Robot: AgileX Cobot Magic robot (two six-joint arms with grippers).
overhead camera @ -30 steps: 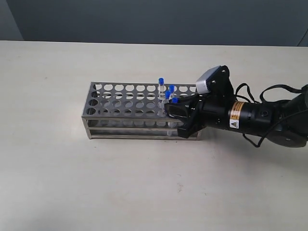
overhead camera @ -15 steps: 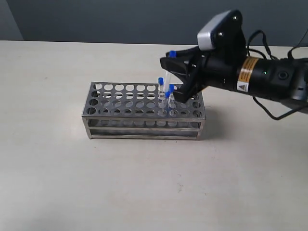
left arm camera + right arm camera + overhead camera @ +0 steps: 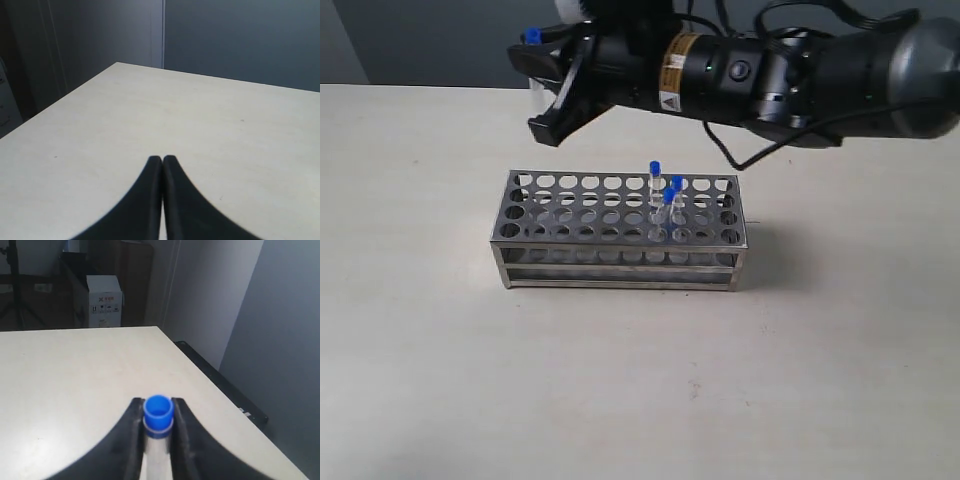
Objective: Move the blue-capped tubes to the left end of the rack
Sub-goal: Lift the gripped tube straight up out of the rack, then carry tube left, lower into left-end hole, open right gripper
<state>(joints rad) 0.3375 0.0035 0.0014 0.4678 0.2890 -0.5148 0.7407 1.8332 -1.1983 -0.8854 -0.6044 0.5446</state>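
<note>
Currently one blue-capped tube is clenched between the black fingers of the right claw. Its round glossy cap pokes past the fingertips, high above the table toward its far edge. That arm, a thick black barrel, lies stretched nearly level. Three more blue-capped tubes, slim and clear, stand upright in the right half of the rack, a shiny perforated steel box mid-table. The left claw is pressed closed on nothing, smooth dark fingers touching over the pale matte table.
</note>
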